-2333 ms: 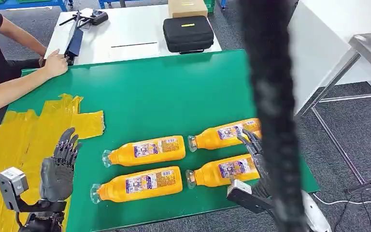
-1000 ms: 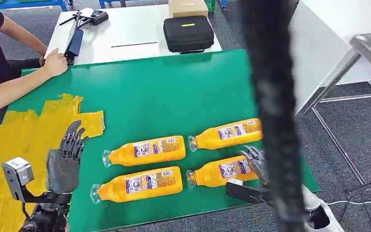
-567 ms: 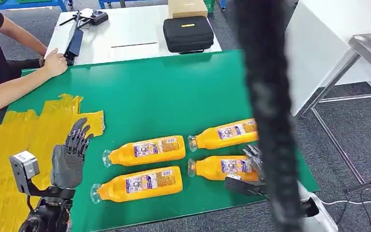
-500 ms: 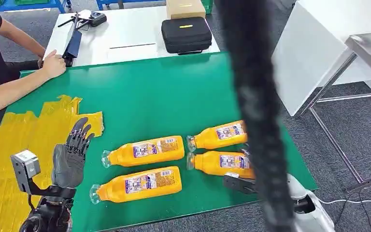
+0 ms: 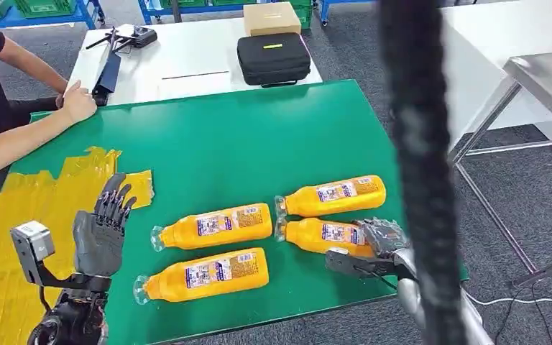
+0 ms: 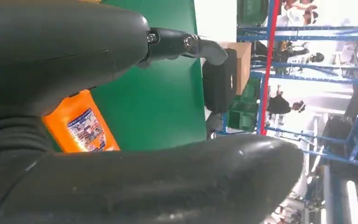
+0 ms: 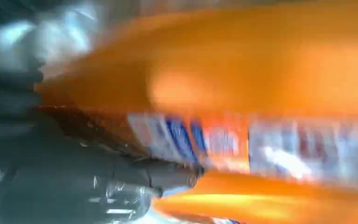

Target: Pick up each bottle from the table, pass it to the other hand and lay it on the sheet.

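Note:
Several orange bottles lie on the green table (image 5: 244,144). My right hand (image 5: 378,237) grips the base end of the near right bottle (image 5: 323,234), whose neck lies close beside the neck of the far right bottle (image 5: 334,195). The right wrist view has this bottle (image 7: 261,70) blurred and very close, with dark fingers (image 7: 70,182) around it. Two more bottles (image 5: 215,225) (image 5: 205,273) lie at the middle. My left hand (image 5: 100,233) stands open with fingers up, at the edge of the yellow sheet (image 5: 14,237). From the left wrist, one bottle (image 6: 81,128) lies past that hand (image 6: 74,56).
A black blurred cable (image 5: 420,180) hangs in front of the head camera and hides part of my right arm. A person's arm (image 5: 29,133) rests on the table's far left corner. A black case (image 5: 273,57) sits on the white table behind. A metal table (image 5: 539,79) stands at the right.
My right hand has closed around the near right bottle and shifted it away from me, towards the far right bottle. My left hand has risen a little. The head camera has shifted slightly.

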You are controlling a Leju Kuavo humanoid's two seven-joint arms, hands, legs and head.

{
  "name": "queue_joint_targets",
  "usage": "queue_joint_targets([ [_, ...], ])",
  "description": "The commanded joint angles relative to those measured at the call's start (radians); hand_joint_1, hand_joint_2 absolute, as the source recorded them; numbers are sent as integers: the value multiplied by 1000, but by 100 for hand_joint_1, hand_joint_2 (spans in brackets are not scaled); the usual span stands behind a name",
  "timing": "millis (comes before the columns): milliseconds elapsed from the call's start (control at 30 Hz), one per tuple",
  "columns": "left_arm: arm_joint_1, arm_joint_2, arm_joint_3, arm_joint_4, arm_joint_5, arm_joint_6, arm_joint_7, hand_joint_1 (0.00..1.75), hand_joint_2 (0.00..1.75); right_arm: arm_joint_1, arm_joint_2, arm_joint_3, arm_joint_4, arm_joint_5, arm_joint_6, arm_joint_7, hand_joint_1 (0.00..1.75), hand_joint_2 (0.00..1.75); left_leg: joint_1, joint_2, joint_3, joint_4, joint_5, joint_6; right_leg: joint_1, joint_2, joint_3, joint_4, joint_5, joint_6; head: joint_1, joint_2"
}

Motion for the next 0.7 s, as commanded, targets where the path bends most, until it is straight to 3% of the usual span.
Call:
queue_joint_targets([
  [33, 58, -43, 78, -30, 140, 12, -14, 0, 175, 136, 47, -257, -338, -746, 155, -349, 175, 175, 1, -3, -2, 1, -2, -3, 1, -5, 0, 1, -3, 0, 1, 0],
  [167, 66, -50, 91, -38, 176, 17, -11, 0, 175, 123, 123, -362, -453, -1018, 164, -265, 175, 175, -1, -3, -14, 2, -1, -3, -2, -5, -9, 4, -2, 0, -1, 0],
  [233, 65, -53, 87, -44, 202, 15, -6, 0, 175, 131, 145, -380, -510, -983, 80, -274, 175, 175, 1, -5, -16, 1, 1, -3, 0, -7, -12, 2, -2, 1, -1, 0],
  [400, 55, -48, 73, -41, 241, 4, 1, 0, 175, 140, 165, -367, -585, -956, 19, -250, 175, 175, 1, -7, -19, 1, 1, -3, 0, -9, -13, 1, -2, 1, 0, 0],
  [500, 42, -43, 54, -33, 256, -3, 2, 0, 175, 105, 184, -309, -565, -973, 10, -214, 175, 175, 1, -6, -16, 2, -2, -6, 1, -10, -11, 3, -5, 0, 0, 0],
  [600, 12, -49, 20, -17, 270, -9, 12, 0, 175, 6, 209, -198, -477, -862, -72, -155, 175, 175, 1, -2, -18, 1, 0, -4, 0, -5, -14, 1, -2, 0, 0, 0],
  [700, 8, -49, 15, -16, 271, -5, 14, 0, 175, -9, 207, -178, -461, -859, -92, -154, 175, 175, 1, -2, -19, 0, 1, -4, 0, -5, -15, 0, -1, 0, 0, 0],
])
